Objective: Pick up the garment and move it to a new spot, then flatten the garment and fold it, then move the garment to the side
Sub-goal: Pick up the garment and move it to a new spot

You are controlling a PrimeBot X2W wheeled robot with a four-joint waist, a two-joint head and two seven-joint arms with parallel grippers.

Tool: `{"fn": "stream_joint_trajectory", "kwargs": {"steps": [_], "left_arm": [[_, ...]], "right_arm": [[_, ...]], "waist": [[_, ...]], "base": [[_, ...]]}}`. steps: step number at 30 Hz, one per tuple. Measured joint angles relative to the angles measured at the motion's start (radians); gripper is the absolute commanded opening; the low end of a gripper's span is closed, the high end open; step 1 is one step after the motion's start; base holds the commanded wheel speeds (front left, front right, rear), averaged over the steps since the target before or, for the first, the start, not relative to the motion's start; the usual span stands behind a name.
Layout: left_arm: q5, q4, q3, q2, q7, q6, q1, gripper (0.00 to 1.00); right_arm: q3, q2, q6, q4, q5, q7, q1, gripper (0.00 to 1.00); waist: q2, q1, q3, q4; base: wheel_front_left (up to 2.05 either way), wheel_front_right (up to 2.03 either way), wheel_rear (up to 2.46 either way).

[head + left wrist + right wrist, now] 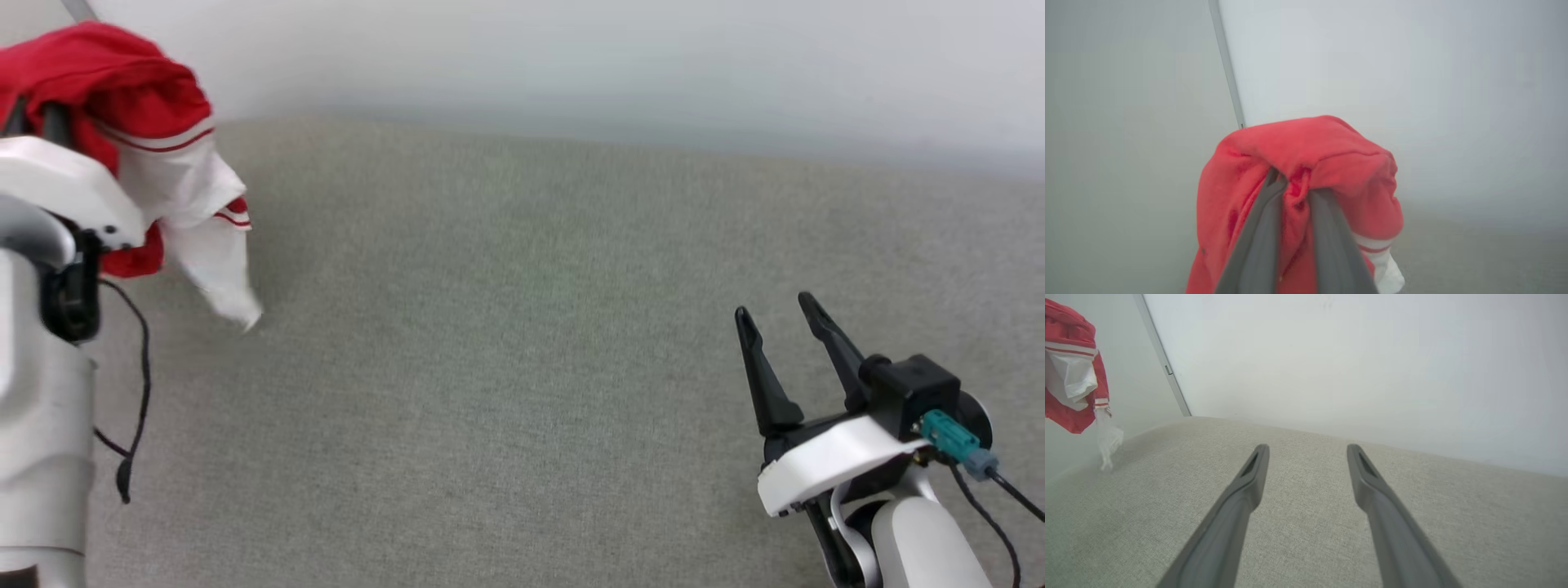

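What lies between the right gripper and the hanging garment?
Bare grey surface, seen in the head view, from the right gripper to the garment.

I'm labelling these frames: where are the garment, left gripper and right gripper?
garment (122,90), head view, bunched red cloth.
left gripper (1296,183), left wrist view, midway between fingertips shut on garment.
right gripper (1307,449), right wrist view, midway between open fingertips.

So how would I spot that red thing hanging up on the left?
Start at the wide grey fabric surface below the pale wall. At its far left, the left gripper holds up a bunched red shirt. Nothing else is red, and its white sleeve with striped trim dangles.
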Motion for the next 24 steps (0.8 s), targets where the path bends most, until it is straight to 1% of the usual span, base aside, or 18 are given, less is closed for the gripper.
{"fn": "stream_joint_trajectory", "kwargs": {"steps": [3, 6, 12, 17, 20, 24], "left_arm": [[0.007, -0.04, -0.028, -0.037, -0.025, -0.005, 0.015, 0.0], [0.0, -0.084, -0.055, -0.088, -0.034, -0.008, 0.05, 0.0], [-0.018, -0.163, -0.142, -0.219, -0.017, -0.034, 0.127, 0.0], [-0.039, -0.207, -0.244, -0.327, 0.002, -0.072, 0.177, 0.0], [-0.058, -0.225, -0.3, -0.359, 0.004, -0.085, 0.205, 0.0], [-0.079, -0.232, -0.355, -0.376, 0.005, -0.091, 0.292, 0.0]], "right_arm": [[0.002, 0.0, 0.0, -0.009, 0.008, 0.005, 0.024, 1.0], [0.008, 0.002, 0.0, -0.02, 0.018, 0.011, 0.033, 1.0], [0.008, 0.002, 0.0, -0.033, 0.025, 0.025, 0.056, 1.0], [-0.001, 0.002, 0.0, -0.044, 0.022, 0.04, 0.062, 1.0], [-0.01, 0.001, 0.0, -0.056, 0.016, 0.047, 0.071, 1.0], [-0.025, 0.001, 0.0, -0.072, 0.016, 0.053, 0.085, 1.0]], "waist": [[0.0, -0.0001, -0.049, -0.01], [0.0, -0.0002, -0.077, -0.042], [0.0, -0.0002, -0.099, -0.14], [0.0, -0.0001, -0.095, -0.238], [0.0, -0.0001, -0.084, -0.296], [0.0, 0.0, -0.055, -0.359]], "base": [[0.0, 0.0, 0.0], [0.0, 0.0, 0.0], [0.0, 0.0, 0.0], [0.0, 0.0, 0.0], [0.0, 0.0, 0.0], [0.0, 0.0, 0.0]]}}
